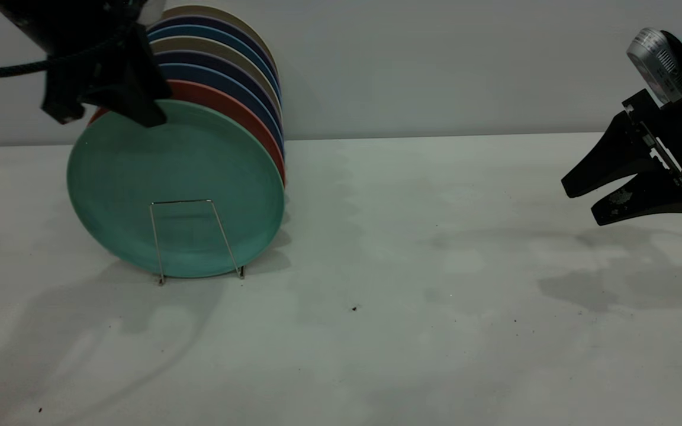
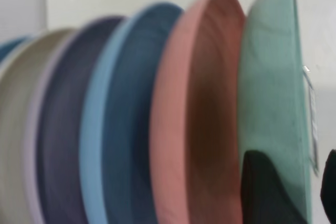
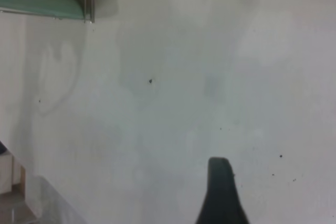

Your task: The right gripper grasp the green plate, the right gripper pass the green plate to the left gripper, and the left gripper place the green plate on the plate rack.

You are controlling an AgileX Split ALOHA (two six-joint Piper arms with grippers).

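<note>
The green plate (image 1: 175, 177) stands upright in the front slot of the plate rack (image 1: 154, 236), behind its front wire loop. The left gripper (image 1: 150, 115) is at the plate's top rim. In the left wrist view its fingers (image 2: 262, 192) straddle the green plate (image 2: 273, 93), with a gap showing between the rim and the outer finger, so it looks open. The right gripper (image 1: 581, 204) hovers at the far right above the table, open and empty. One of its fingers (image 3: 220, 192) shows in the right wrist view, with the plate's edge (image 3: 37, 1) far off.
Behind the green plate the rack holds a salmon-pink plate (image 1: 228, 103), dark blue plates (image 1: 240, 83) and beige ones, packed close. The white table (image 1: 436, 266) stretches between the rack and the right gripper. A wall stands behind.
</note>
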